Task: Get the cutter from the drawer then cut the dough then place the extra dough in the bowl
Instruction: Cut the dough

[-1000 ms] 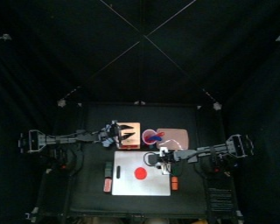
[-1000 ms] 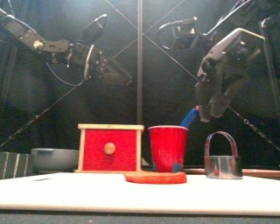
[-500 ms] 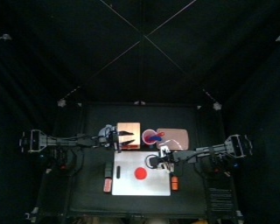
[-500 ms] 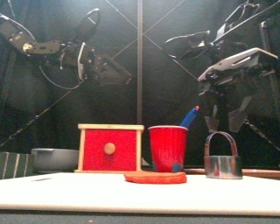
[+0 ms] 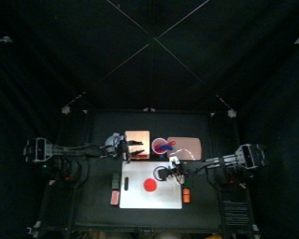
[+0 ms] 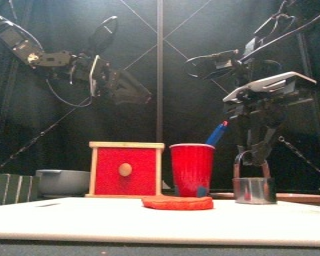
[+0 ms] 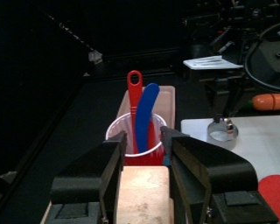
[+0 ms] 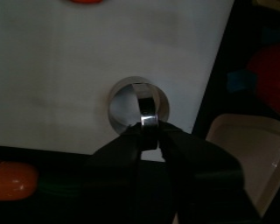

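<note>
right gripper [image 6: 252, 152] has dropped since the earlier frame, from well above the table down onto the cutter [image 6: 254, 186]. left arm has barely shifted.

right jaws are pinched together on the cutter's wire handle, near its top. wrist view shows the tips meeting just over the metal ring. the cutter stands upright on the white cutting board [image 5: 130, 173], toward its back right part. i can't tell if it has lifted at all.

dough [image 6: 178, 202] is a flat red disc near the middle of the board, apart from the cutter and not cut.

left gripper [image 7: 145, 144] hangs high over the wooden box [image 6: 127, 168] with its jaws apart, gripping nothing. the box's red drawer front looks closed from the front.

red cup [image 6: 192, 168] stands just right of the box, between box and cutter, with the red knife [image 7: 134, 96] and blue knife [image 7: 149, 105] upright in it. bowl [image 6: 63, 181] sits left of the box.
</note>
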Action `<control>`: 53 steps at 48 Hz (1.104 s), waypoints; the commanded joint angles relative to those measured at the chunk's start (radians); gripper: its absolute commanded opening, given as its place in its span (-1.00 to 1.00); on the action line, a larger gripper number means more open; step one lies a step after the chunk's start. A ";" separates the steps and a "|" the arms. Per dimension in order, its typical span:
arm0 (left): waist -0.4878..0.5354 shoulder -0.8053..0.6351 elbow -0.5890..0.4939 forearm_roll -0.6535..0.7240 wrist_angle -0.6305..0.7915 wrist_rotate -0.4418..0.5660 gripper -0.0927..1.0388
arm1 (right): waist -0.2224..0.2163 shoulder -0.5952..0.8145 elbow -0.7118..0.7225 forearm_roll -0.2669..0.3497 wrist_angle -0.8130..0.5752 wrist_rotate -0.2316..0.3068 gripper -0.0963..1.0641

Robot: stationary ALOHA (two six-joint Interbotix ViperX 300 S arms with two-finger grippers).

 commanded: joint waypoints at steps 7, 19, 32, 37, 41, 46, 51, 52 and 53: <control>0.000 0.003 -0.006 -0.002 -0.009 0.000 0.53 | 0.015 -0.003 -0.040 0.021 -0.005 0.005 -0.01; -0.005 0.014 0.006 -0.041 -0.009 0.002 0.53 | 0.032 -0.003 -0.124 0.120 -0.002 0.041 -0.01; -0.043 0.012 0.009 -0.052 -0.009 0.000 0.53 | 0.048 0.051 -0.238 0.196 0.002 0.048 0.00; -0.060 0.014 0.014 -0.069 -0.009 0.000 0.53 | 0.055 0.094 -0.273 0.195 0.002 0.048 0.00; -0.067 0.012 0.020 -0.083 -0.009 0.000 0.53 | 0.055 0.124 -0.293 0.193 0.002 0.048 0.00; -0.072 0.014 0.028 -0.094 -0.009 0.000 0.53 | 0.054 0.156 -0.321 0.193 0.000 0.048 0.00; -0.074 0.012 0.035 -0.101 -0.011 0.000 0.53 | 0.054 0.183 -0.350 0.190 0.000 0.048 0.00; -0.074 0.012 0.038 -0.101 -0.011 0.000 0.53 | 0.054 0.187 -0.353 0.189 0.000 0.048 0.00; -0.074 0.012 0.040 -0.101 -0.011 0.000 0.53 | 0.054 0.190 -0.357 0.187 0.000 0.048 0.00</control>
